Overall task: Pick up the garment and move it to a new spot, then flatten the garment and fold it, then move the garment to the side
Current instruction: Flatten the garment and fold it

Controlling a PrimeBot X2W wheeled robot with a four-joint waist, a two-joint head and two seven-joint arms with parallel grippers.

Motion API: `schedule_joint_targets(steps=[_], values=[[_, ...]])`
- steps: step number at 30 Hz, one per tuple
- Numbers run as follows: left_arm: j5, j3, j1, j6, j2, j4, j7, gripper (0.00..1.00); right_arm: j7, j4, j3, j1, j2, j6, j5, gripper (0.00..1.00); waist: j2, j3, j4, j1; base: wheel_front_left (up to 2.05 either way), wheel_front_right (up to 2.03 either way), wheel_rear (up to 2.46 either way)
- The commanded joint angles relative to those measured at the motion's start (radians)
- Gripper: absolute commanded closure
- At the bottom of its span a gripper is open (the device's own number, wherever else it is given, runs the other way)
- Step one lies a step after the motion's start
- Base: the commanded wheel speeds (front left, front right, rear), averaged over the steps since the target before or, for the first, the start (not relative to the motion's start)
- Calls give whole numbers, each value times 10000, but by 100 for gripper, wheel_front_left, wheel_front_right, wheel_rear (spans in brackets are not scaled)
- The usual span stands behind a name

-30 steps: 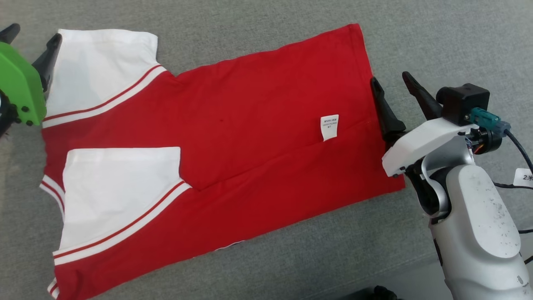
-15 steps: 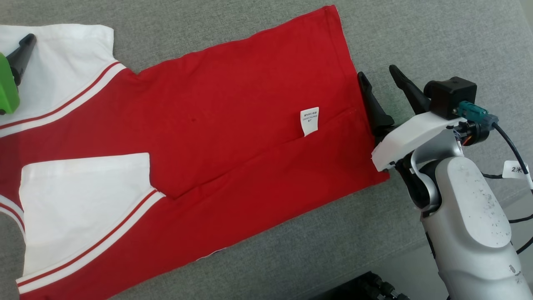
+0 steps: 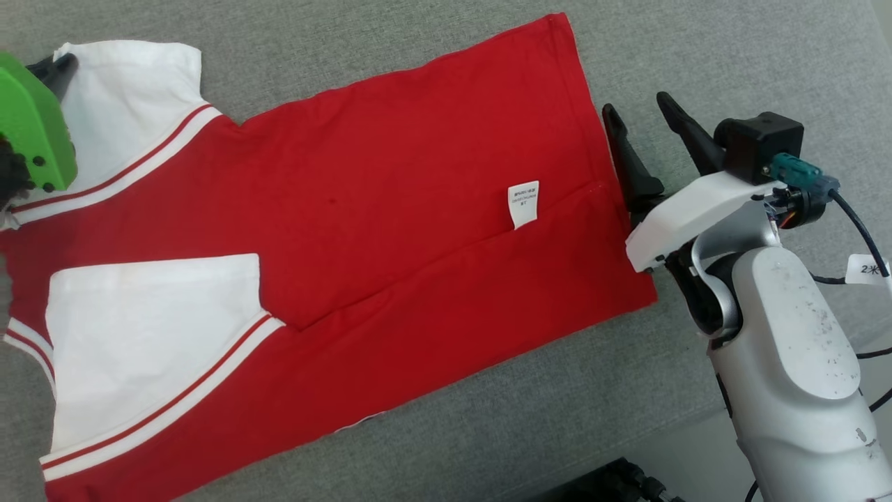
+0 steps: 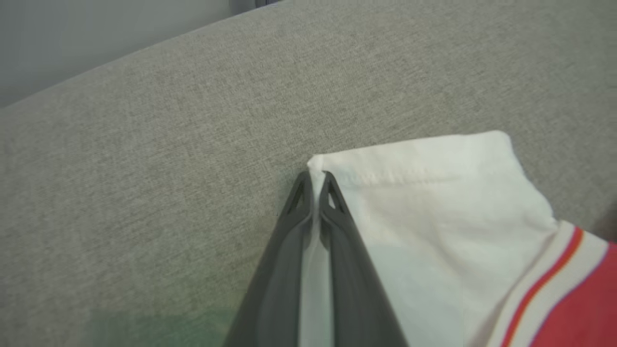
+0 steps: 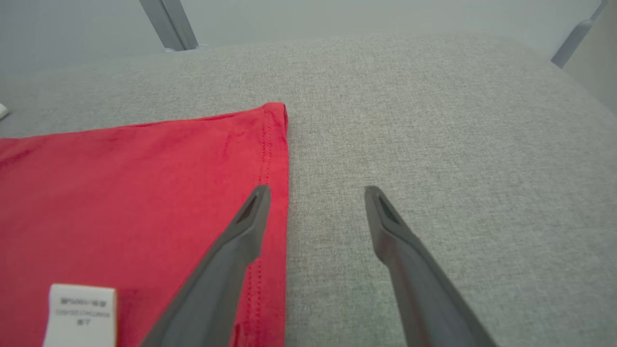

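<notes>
The garment (image 3: 390, 181) is a red shirt with white, red-striped sleeves, spread flat on a grey cushion. My left gripper (image 3: 63, 64), under its green housing, sits at the far corner of the upper white sleeve. In the left wrist view the left gripper (image 4: 315, 176) is shut, pinching the corner of the white sleeve (image 4: 434, 217) between its fingers. My right gripper (image 3: 635, 103) stands open at the red hem. In the right wrist view the right gripper (image 5: 316, 190) has one finger over the hem edge of the garment (image 5: 120, 183) and the other over bare cushion.
A white care label (image 3: 523, 202) lies on the red cloth near the hem. The grey cushion (image 3: 697, 63) extends past the garment on all sides, with its front edge at the lower right. Black cables (image 3: 854, 230) hang beside my right arm. Metal bars (image 5: 168, 24) stand behind the cushion.
My left gripper has shut on the corner of the white sleeve. The head camera has shifted slightly. The right gripper stays open at the hem.
</notes>
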Motion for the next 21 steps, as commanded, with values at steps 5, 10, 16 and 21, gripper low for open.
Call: schedule_joint_targets(steps=[5, 10, 16, 21], values=[[272, -184, -89, -38, -256, -224, -1006, 100, 250, 202, 98, -475, -412, -11, -242, 0, 0, -349, 540, -1, 0, 0, 0], [254, -480, -152, -38, -392, -798, -1914, 100, 756, 552, 313, -1207, -958, -11, -391, 0, 0, -662, 1142, -1, 0, 0, 0], [147, -881, 31, -38, -484, -1619, -2726, 100, 1655, 1429, 802, -2281, -1798, -11, -349, 0, 0, -835, 1917, -1, 0, 0, 0], [143, -1153, 214, -38, -544, -2055, -3169, 100, 2470, 2403, 1350, -2962, -2323, -11, 50, 0, 0, -792, 2435, -1, 0, 0, 0]])
